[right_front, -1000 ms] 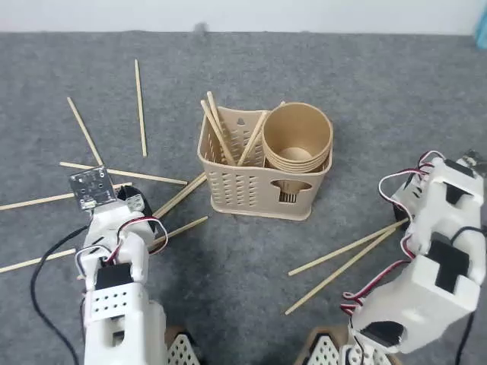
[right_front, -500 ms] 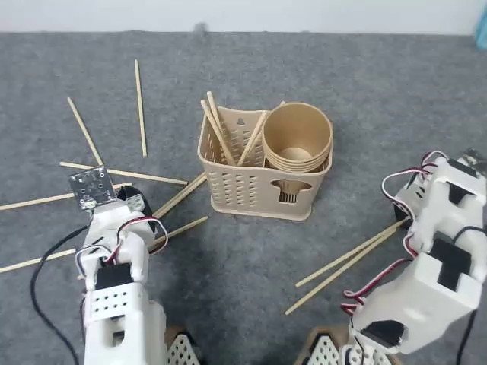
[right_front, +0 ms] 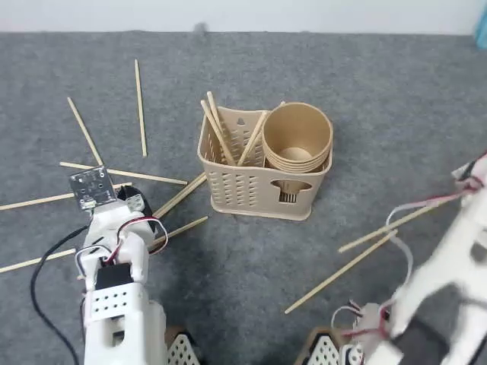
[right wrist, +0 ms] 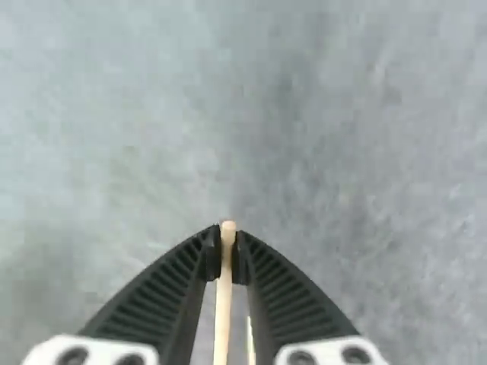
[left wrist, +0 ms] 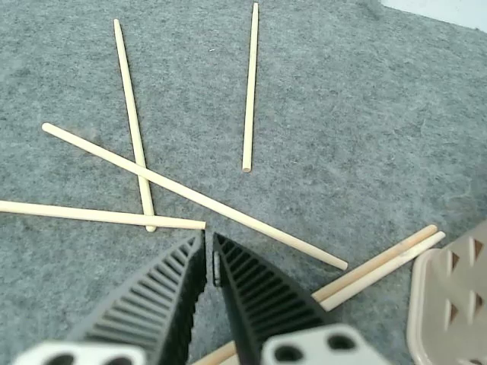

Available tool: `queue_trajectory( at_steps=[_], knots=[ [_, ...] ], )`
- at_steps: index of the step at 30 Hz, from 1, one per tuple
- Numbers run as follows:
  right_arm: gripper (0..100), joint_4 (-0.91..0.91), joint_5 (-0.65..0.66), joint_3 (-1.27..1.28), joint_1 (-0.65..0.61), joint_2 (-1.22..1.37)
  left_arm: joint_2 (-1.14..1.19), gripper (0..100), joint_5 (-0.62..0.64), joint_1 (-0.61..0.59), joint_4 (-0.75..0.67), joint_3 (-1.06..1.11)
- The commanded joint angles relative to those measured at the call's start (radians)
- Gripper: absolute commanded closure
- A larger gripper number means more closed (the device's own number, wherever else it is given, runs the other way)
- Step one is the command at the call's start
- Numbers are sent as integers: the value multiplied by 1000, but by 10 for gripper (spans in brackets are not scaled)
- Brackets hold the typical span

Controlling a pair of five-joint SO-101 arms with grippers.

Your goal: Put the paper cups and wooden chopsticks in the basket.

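Note:
A beige basket [right_front: 255,186] stands mid-table with stacked paper cups [right_front: 297,135] in its right side and a few wooden chopsticks [right_front: 218,131] leaning in its left side. My right gripper [right wrist: 227,237] is shut on the end of one chopstick [right_front: 396,223], held at the table's right edge and slanting down to the left. A second chopstick [right_front: 341,272] lies on the mat below it. My left gripper [left wrist: 209,245] is shut with nothing in it, hovering over loose chopsticks [left wrist: 190,196] left of the basket; that arm [right_front: 114,236] stands at the front left.
Several loose chopsticks [right_front: 141,106] lie scattered over the grey mat on the left. A pair of them [left wrist: 380,262] lies against the basket's corner [left wrist: 449,304]. The mat behind the basket and to its right has free room.
The right arm has swung up and to the right, taking one chopstick with it; its partner stays on the mat. The left arm has kept still.

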Motion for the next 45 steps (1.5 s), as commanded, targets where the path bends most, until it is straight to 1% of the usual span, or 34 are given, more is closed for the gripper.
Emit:
queue_trajectory(
  at_steps=[1, 3, 6, 9, 13, 15, 18, 21, 23, 26, 29, 31, 35, 38, 45],
  knots=[
    [991, 31, -11, -49, 5, -236, -17, 987, -8, -8, -31, -5],
    [991, 73, -3, -48, 2, -340, -17, 987, -8, -8, -31, -5],
    [991, 189, -5, -48, -16, -495, -17, 987, -8, -8, -31, -4],
    [991, 268, -2, -48, -110, -630, -17, 987, -8, -8, -29, -4],
    [991, 277, 0, -55, -275, -774, -17, 987, -8, -8, -28, -4],
    [991, 240, 5, -57, -384, -820, -17, 987, -8, -9, -28, -4],
    [991, 159, 51, -57, -588, -840, -17, 987, -9, -9, -28, -4],
    [991, 84, 49, -58, -750, -840, -17, 987, -9, -9, -28, -4],
    [991, -16, 25, -57, -831, -849, -17, 987, -9, -9, -28, -4],
    [991, -208, -5, -57, -915, -851, -17, 987, -9, -9, -28, -4],
    [991, -407, -5, -49, -952, -837, -17, 987, -9, -9, -28, -2],
    [991, -507, -3, -48, -957, -809, -17, 987, -9, -9, -26, -2],
    [991, -619, -2, -52, -958, -737, -17, 987, -9, -9, -26, -2],
    [991, -654, 0, -51, -958, -659, -17, 987, -9, -9, -26, -2],
    [991, -654, 0, -51, -958, -478, -17, 987, -9, -9, -26, -2]
  ],
)
